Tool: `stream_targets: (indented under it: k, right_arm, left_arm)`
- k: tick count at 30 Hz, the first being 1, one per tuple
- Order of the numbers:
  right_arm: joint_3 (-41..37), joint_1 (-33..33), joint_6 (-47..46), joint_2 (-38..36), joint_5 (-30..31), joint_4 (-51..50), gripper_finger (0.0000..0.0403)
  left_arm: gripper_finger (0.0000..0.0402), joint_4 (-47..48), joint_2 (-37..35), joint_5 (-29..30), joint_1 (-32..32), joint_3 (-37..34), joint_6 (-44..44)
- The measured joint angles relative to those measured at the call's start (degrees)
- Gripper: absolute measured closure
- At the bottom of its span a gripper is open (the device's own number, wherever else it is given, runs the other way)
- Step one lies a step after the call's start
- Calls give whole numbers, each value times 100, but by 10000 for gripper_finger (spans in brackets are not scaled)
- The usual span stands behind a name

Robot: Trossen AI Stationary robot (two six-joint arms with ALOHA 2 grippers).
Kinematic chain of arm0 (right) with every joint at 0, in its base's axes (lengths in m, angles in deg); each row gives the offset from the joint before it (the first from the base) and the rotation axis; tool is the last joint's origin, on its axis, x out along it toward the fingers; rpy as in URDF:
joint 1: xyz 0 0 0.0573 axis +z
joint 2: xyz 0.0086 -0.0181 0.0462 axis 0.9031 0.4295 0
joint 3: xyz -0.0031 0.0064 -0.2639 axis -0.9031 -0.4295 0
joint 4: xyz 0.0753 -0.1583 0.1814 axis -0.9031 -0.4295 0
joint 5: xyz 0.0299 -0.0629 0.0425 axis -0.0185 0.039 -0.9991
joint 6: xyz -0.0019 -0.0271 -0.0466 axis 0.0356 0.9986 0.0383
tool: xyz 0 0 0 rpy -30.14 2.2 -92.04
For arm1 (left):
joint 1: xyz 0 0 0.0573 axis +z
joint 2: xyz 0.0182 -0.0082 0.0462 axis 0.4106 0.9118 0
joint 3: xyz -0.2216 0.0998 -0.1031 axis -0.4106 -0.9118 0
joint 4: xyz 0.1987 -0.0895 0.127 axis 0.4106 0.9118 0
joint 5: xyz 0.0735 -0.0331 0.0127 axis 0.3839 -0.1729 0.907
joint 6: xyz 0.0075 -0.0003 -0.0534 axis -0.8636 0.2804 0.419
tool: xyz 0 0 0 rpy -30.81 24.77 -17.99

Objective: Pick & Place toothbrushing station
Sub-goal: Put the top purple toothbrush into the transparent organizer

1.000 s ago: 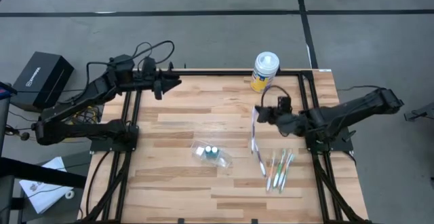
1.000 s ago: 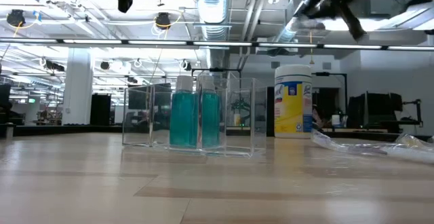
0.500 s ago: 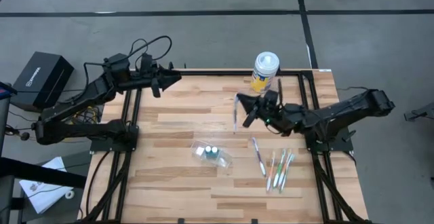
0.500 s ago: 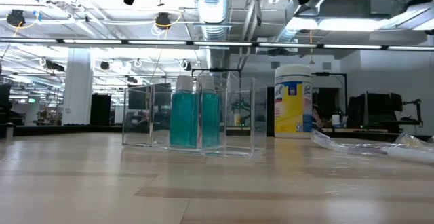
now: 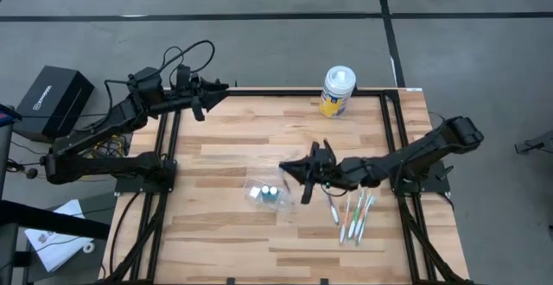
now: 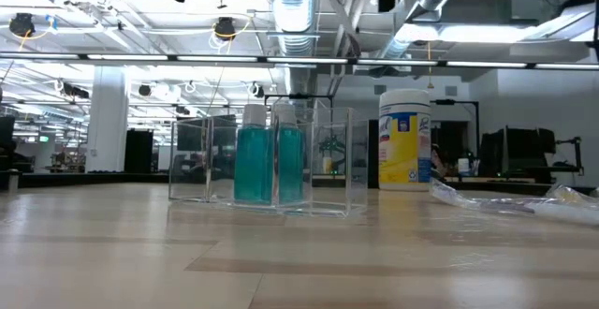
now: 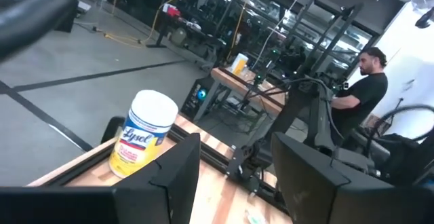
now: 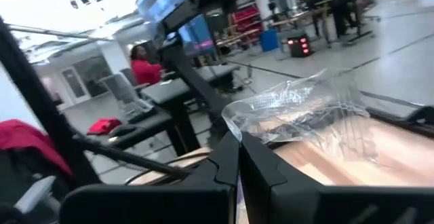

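A clear container (image 5: 270,195) holding two teal-and-white tubes (image 6: 270,165) stands on the table's middle. Several slim toothbrushes (image 5: 354,212) lie flat to its right. My right gripper (image 5: 290,169) hovers just right of the container, above the table, and is shut on a clear plastic wrapper (image 8: 238,183). The wrapper shows ahead of it in the right wrist view (image 8: 305,115). My left gripper (image 5: 210,93) waits open and empty over the table's far left corner; its fingers show apart in the left wrist view (image 7: 234,176). My right gripper pinches the wrapper between its two shut fingers; only a thin pale sliver shows between them. The fingers come level from the table's right, pointing left. The wrapper is lifted clear of the table; which part of its length is held is hidden by the fingers.
A yellow-and-white wipes canister (image 5: 338,91) stands at the table's far edge, right of centre. A black box (image 5: 54,100) sits on the floor beyond the left edge. People show in the room behind.
My right gripper has carried the clear plastic wrapper from over the right part of the table toward the left and near edges. It now sits beside the clear container, still shut on the wrapper.
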Motion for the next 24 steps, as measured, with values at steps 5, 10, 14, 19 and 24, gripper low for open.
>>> stream_targets:
  k: [5, 10, 14, 19, 24]
  right_arm:
    - [2, 66, 80, 332, -107, 453, 403]
    - [2, -52, 80, 698, -98, 695, 403]
    - [2, -180, 78, 1044, -97, 1110, 403]
    - [-3, -305, -126, 1363, -90, 1317, 403]
    - [2, -303, -335, 1600, -42, 1346, 403]
  left_arm:
    - [225, -2, 0, 4, -56, 0, 9]
    - [225, -2, 0, -6, -157, 0, -31]
    - [225, -2, 0, -18, -278, 0, -136]
    - [225, -4, 0, -44, -402, 0, -138]
    - [225, -7, 0, -42, -464, 0, -138]
